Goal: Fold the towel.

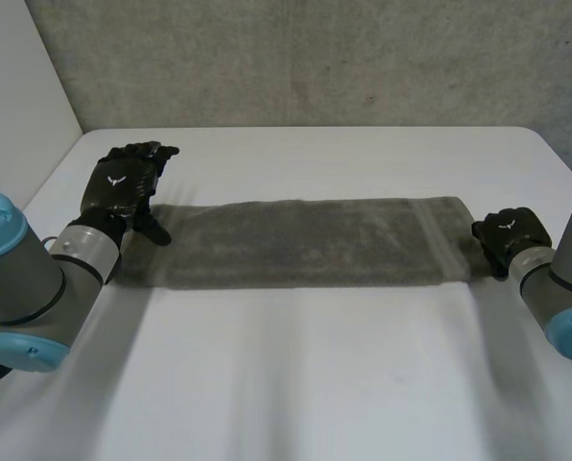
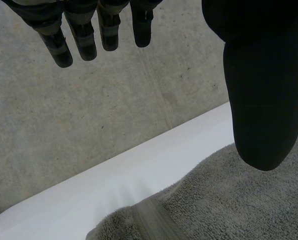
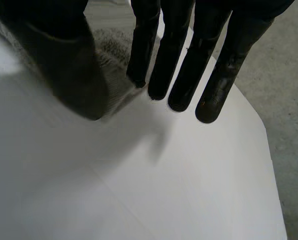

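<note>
Fingers [image 2: 84, 40] of left hand [image 1: 123, 182] straight above towel [image 1: 305, 240]; right hand [image 1: 505, 235] seemingly touching corner.

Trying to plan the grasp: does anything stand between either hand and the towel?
Nothing visible does. The towel lies flat on the table. The left hand, open, is at its left end, and the right hand, open, is at its right end.

I work at a white table [image 1: 315, 384], its top smooth and matte, its far corners rounded. Just beyond the far edge rises a grey concrete wall [image 1: 315, 58], speckled, with faint seams running across it. On my left a plain white panel [image 1: 17, 86] meets that wall in a corner. The light falls soft and even across the tabletop.
</note>
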`<state>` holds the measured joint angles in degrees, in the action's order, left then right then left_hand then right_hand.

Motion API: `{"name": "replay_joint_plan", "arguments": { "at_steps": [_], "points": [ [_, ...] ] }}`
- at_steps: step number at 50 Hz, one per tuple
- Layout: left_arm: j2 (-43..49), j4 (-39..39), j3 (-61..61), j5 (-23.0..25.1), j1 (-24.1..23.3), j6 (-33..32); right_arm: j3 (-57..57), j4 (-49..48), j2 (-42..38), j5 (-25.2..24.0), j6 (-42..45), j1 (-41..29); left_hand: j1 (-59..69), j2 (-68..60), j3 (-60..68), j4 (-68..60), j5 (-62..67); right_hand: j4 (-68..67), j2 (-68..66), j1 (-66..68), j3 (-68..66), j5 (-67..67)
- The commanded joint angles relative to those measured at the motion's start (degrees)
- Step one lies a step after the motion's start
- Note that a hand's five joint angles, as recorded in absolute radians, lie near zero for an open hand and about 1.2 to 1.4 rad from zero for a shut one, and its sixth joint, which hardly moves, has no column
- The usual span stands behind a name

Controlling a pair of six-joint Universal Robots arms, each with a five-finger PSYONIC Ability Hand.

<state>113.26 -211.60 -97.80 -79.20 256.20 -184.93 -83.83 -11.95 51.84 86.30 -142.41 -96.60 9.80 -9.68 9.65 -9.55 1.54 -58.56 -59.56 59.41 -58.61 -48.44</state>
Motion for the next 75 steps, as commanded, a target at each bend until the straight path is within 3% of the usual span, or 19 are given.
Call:
{"name": "replay_joint_plan", "arguments": {
  "at_steps": [1,16,25,30,32,35,36,38,41,42,43,45,51,57,74,75],
  "points": [
    [-0.2,-1.3,-0.9,0.0,0.1,0.0,-0.1,-0.4,0.8,-3.1,-4.4,0.5,0.2,-0.3,0.4,-0.4,-1.5,-21.4,-20.4,20.6,-21.4,-21.6],
    [-0.8,-1.6,-1.1,0.0,0.3,0.0,0.4,1.3,4.1,-5.1,-5.5,6.5,0.2,-0.3,0.4,-0.4,-1.5,-21.4,-20.4,20.6,-21.4,-21.6],
    [-2.3,-1.6,-1.7,-0.1,0.4,0.1,3.9,14.7,7.9,-4.9,6.0,17.5,0.2,-0.3,0.4,-0.4,-1.5,-21.4,-20.4,20.6,-21.4,-21.6],
    [-3.7,-1.4,-2.0,-0.2,0.0,0.1,8.0,14.5,10.4,-4.9,5.4,17.2,0.2,-0.3,0.4,-0.4,-1.5,-21.4,-20.4,20.6,-21.4,-21.6],
    [-3.8,-1.5,-2.2,-0.2,-0.1,0.1,10.0,14.5,11.0,-4.8,4.2,15.9,0.2,-0.3,0.4,-0.4,-1.5,-21.4,-20.4,20.6,-21.4,-21.6],
    [-4.1,-1.5,-2.4,-0.1,-0.4,0.1,16.3,14.5,13.3,-5.6,0.9,4.4,0.2,-0.3,0.4,-0.4,-1.5,-21.4,-20.4,20.6,-21.4,-21.6],
    [-4.2,-1.5,-2.5,-0.1,-0.4,0.1,16.3,14.5,13.3,-5.6,0.9,4.3,0.2,-0.3,0.4,-0.4,-1.5,-21.4,-20.4,20.6,-21.4,-21.6],
    [-4.2,-1.5,-2.5,-0.1,-0.5,0.1,19.8,14.5,12.5,-6.7,1.0,-5.1,0.2,-0.3,0.4,-0.4,-1.5,-21.4,-20.4,20.6,-21.4,-21.6],
    [-4.3,-1.5,-2.7,-0.1,-0.5,0.1,21.4,14.4,11.5,-7.4,1.0,-10.0,0.2,-0.3,0.4,-0.4,-1.5,-21.4,-20.4,20.6,-21.4,-21.6],
    [-4.3,-1.5,-2.7,-0.1,-0.5,0.1,23.1,14.3,9.8,-8.3,1.0,-15.3,0.2,-0.3,0.4,-0.4,-1.5,-21.4,-20.4,20.6,-21.4,-21.6],
    [-4.3,-1.5,-2.7,-0.1,-0.5,0.1,23.1,14.3,9.8,-8.3,1.0,-15.4,0.2,-0.3,0.4,-0.4,-1.5,-21.4,-20.4,20.6,-21.4,-21.6],
    [-4.3,-1.5,-2.8,-0.1,-0.5,0.1,26.7,14.3,3.9,-9.4,0.9,-25.3,0.2,-0.3,0.4,-0.4,-1.5,-21.4,-20.4,20.6,-21.4,-21.6],
    [-4.1,-1.7,-3.3,0.0,-0.6,0.0,31.4,14.0,-7.2,-9.2,1.0,-36.4,0.2,-0.3,0.4,-0.4,-1.5,-21.4,-20.4,20.6,-21.4,-21.6],
    [-3.8,-1.7,-3.3,0.0,-1.0,0.0,34.1,8.2,-13.8,-8.5,-0.2,-42.0,0.2,-0.3,0.4,-0.4,-1.5,-21.4,-20.4,20.6,-21.4,-21.6],
    [-2.5,-3.6,-3.4,0.1,-1.1,-0.3,33.6,4.6,-17.7,-6.6,-4.6,-43.2,0.2,-0.3,0.4,-0.4,-1.5,-21.4,-20.4,20.6,-21.4,-21.6],
    [-2.5,-3.6,-3.4,0.1,-1.1,-0.3,33.1,4.8,-17.3,-6.4,-4.6,-43.2,0.2,-0.3,0.4,-0.4,-1.5,-11.5,-10.5,10.7,-11.5,-11.6]
  ]
}}
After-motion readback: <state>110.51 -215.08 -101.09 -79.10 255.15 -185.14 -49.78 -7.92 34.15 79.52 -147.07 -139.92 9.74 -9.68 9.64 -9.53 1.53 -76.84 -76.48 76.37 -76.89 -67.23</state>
